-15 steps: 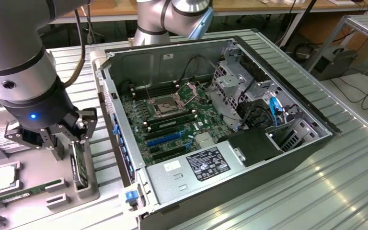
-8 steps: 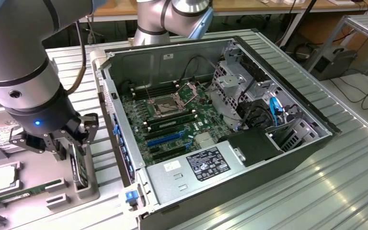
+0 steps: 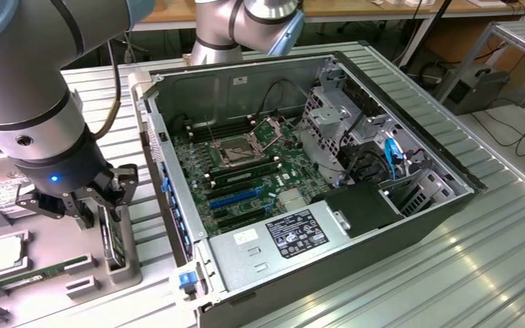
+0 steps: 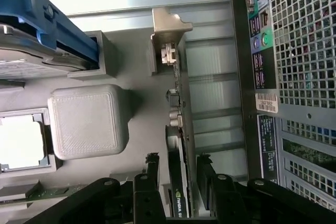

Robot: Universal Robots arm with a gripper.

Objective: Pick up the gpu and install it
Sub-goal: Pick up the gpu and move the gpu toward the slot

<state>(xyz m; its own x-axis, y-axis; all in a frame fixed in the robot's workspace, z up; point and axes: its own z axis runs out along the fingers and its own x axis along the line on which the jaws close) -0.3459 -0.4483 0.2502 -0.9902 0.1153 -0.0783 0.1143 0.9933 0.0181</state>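
Observation:
The gpu (image 4: 177, 145) stands on edge in a slot of the grey holder tray (image 4: 131, 129), its silver end bracket (image 4: 169, 30) at the far end. In the exterior view the gpu (image 3: 109, 240) shows as a dark thin card right beside the computer case (image 3: 354, 225). My gripper (image 4: 178, 174) hangs directly over the card and is open. One black finger (image 4: 152, 169) sits on each side of the card, with a small gap between each finger and the card. From the exterior view the gripper (image 3: 98, 213) sits low over the tray.
The open case holds the motherboard (image 3: 244, 171) and a power supply (image 3: 281, 239). On the tray lie a processor (image 3: 3, 251), a memory stick (image 3: 30, 279) and a hard drive in a blue carrier (image 4: 47, 30). The case's rear panel (image 4: 262, 56) stands close beside the gpu.

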